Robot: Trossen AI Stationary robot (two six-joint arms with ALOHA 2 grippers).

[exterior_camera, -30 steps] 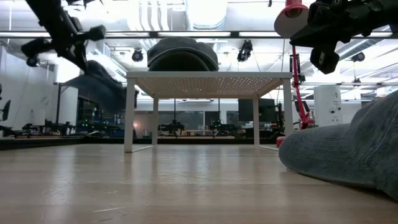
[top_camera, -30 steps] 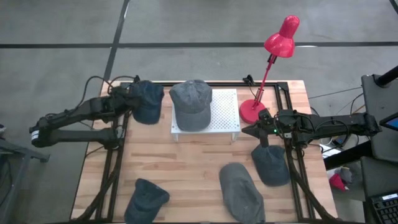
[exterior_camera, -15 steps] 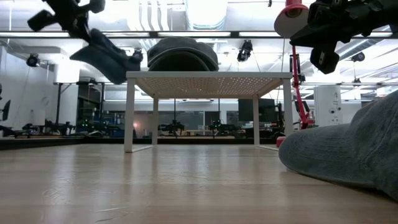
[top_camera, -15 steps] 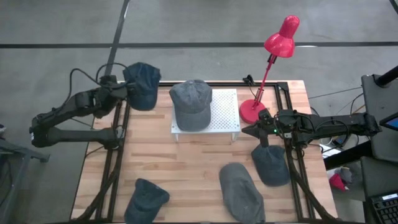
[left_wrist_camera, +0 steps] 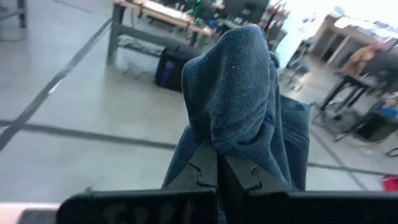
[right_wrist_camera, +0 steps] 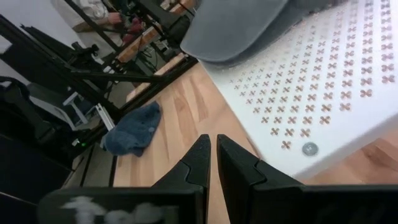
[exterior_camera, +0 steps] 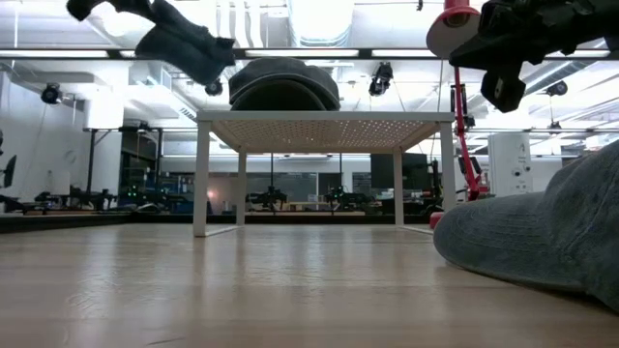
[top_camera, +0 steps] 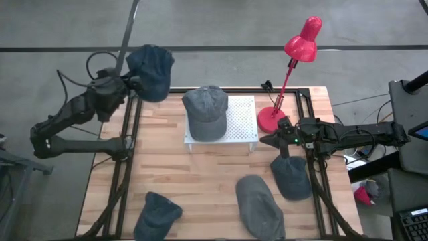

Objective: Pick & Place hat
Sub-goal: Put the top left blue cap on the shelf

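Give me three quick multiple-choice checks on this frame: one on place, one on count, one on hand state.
1. Where does the grey cloth cap lie?
A. on the white perforated stand
B. under the red desk lamp's base
C. on the floor

2. How many caps are in the high view?
A. three
B. five
C. seven

3. What is the left hand doing?
A. open over the wooden table
B. shut on the dark blue cloth cap
C. shut on the lamp

Key: 1 A, the cap sits on the stand's top. 2 B, one held, one on the stand, three on the table. 3 B, the left wrist view shows cloth pinched between the fingers.
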